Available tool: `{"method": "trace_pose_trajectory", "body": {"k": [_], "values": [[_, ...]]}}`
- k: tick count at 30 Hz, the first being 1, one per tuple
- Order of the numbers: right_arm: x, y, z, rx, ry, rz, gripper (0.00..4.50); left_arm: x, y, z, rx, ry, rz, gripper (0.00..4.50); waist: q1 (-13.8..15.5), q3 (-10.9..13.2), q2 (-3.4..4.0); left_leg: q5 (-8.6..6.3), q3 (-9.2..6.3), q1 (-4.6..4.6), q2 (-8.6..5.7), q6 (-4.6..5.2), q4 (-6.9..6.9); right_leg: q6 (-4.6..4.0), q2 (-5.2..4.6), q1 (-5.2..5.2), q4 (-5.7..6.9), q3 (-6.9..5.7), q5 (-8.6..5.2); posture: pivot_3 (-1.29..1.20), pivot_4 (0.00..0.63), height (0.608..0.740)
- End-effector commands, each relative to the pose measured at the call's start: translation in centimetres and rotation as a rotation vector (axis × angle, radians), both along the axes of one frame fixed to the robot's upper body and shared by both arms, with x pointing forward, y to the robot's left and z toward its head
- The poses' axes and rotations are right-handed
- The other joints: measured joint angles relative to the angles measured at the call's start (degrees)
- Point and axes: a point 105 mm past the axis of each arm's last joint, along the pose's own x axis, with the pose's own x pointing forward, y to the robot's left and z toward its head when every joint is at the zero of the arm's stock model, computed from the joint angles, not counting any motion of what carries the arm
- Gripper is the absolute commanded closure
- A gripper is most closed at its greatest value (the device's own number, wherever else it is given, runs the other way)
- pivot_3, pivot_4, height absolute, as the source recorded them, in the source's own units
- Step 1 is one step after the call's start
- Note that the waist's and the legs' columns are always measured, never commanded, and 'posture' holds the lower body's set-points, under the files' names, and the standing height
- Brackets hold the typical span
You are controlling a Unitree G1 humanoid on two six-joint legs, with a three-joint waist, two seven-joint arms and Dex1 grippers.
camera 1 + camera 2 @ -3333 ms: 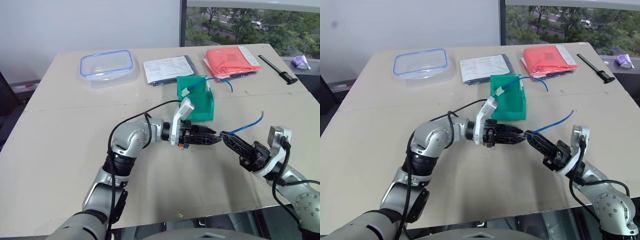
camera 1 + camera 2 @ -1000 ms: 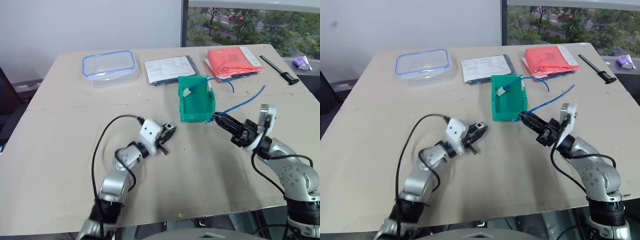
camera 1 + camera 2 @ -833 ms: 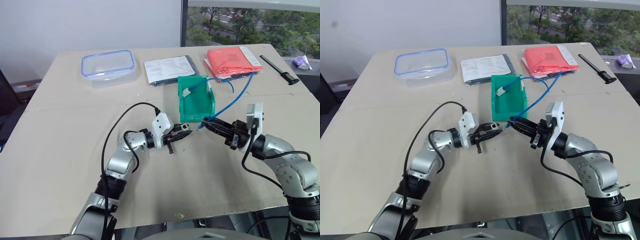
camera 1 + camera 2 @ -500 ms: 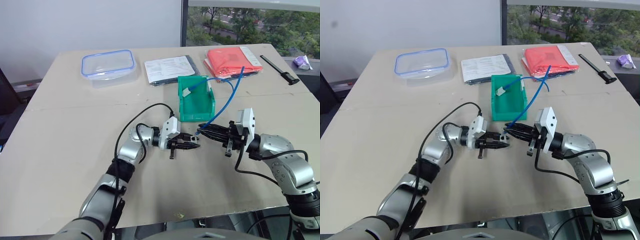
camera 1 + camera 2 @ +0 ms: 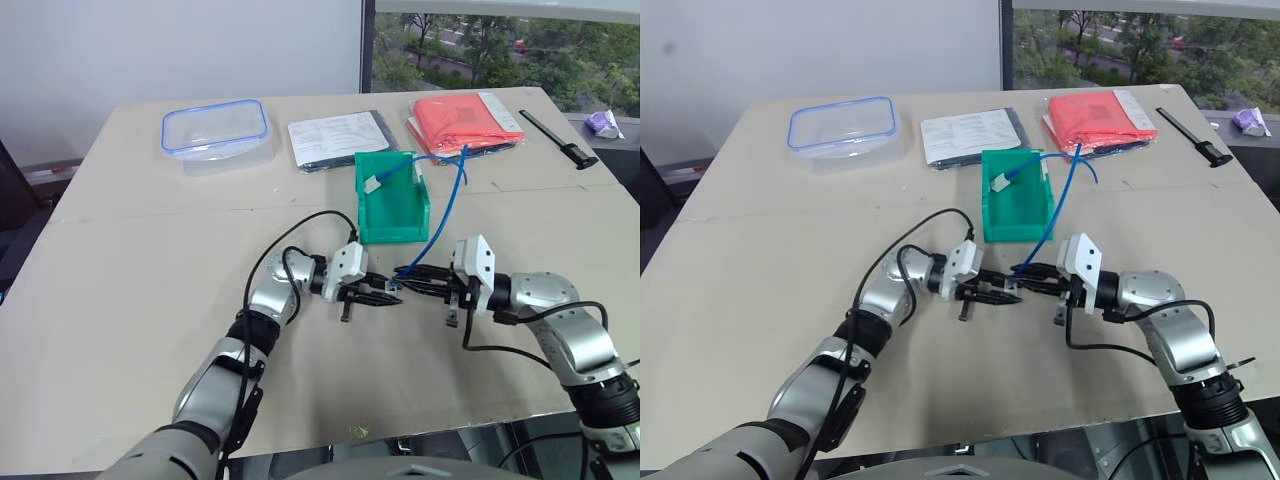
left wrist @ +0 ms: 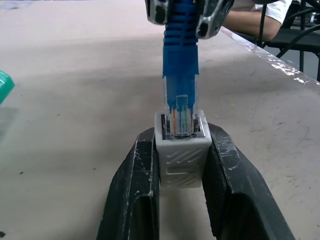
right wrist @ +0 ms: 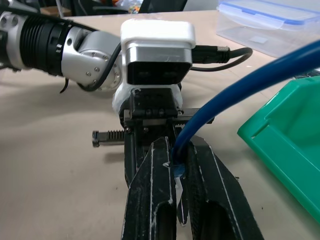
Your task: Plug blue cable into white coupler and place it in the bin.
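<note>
Clearly the tiny, light, rigid white coupler (image 6: 181,150) sits clamped by its side walls in the left end effector (image 5: 385,293), while the right end effector (image 5: 412,272) pinches the limp blue cable (image 5: 440,215) just behind its fragile plug, before the bin (image 5: 392,200).

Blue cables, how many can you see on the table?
2. One blue cable is pinched in the right gripper, its plug at the white coupler in the left gripper. The other blue cable lies in the green bin.

Blue cable (image 5: 445,215) arcs up before green bin (image 5: 392,212), clear plug at mouth of white coupler (image 6: 181,152) socket; bin upright on table.
</note>
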Motion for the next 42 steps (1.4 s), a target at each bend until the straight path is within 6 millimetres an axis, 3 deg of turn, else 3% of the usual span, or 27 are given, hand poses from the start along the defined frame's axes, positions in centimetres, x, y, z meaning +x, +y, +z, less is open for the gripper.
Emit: {"method": "trace_pose_trajectory", "body": {"k": [1, 16, 23, 34, 36, 42], "values": [[-0.1, -0.1, -0.2, -0.028, -0.016, 0.023, 4.5, 0.2, -0.3, 1.2, -0.03, -0.059, -0.018, 3.94, -0.03, 0.0, 0.0, 0.0, -0.01, 0.0, 0.0, 0.0, 0.0, 0.0, 0.0, 0.0, 0.0, 0.0, 0.0, 0.0, 0.15, 0.74], [-0.3, 1.2, -0.3, -0.066, -0.029, 0.07, 4.5, -0.3, -0.6, 0.9, -0.027, -0.048, -0.024, 3.94, 0.0, 0.0, 0.0, 0.0, -0.02, 0.01, 0.02, 0.0, 0.01, 0.0, 0.0, 0.0, 0.02, -0.01, 0.0, 0.0, 0.15, 0.74], [-0.3, 1.7, -2.7, -0.046, 0.062, 0.056, 4.5, -0.2, -1.1, 1.2, -0.04, -0.05, -0.03, 3.94, 0.01, -0.01, 0.0, 0.0, 0.0, 0.02, 0.01, 0.0, 0.02, 0.0, 0.0, 0.02, 0.02, -0.01, 0.0, 0.0, 0.15, 0.74], [-1.7, 0.1, -10.4, -0.21, 0.239, 0.071, 4.5, -0.1, -1.6, 1.9, -0.074, -0.041, -0.021, 3.94, -0.02, -0.29, 0.07, 0.0, 0.01, 0.17, 0.01, 0.0, 0.06, 0.0, 0.01, 0.12, 0.06, 0.01, 0.0, 0.0, 0.15, 0.74], [-1.2, 0.2, -10.1, -0.186, 0.212, 0.061, 4.5, -0.3, -1.5, 1.6, -0.067, -0.034, -0.025, 3.94, -0.04, -0.34, 0.12, 0.0, 0.01, 0.32, 0.01, 0.0, 0.06, 0.0, 0.01, 0.24, 0.07, 0.01, 0.0, 0.0, 0.15, 0.74], [1.0, 1.1, -3.1, 0.057, 0.085, 0.029, 4.5, -0.8, -1.3, 0.9, -0.049, -0.022, -0.03, 3.94, -0.14, -0.41, 0.2, 0.0, 0.01, 0.37, 0.04, 0.0, 0.06, -0.02, 0.02, 0.27, 0.11, 0.04, 0.0, 0.0, 0.15, 0.74]]}}
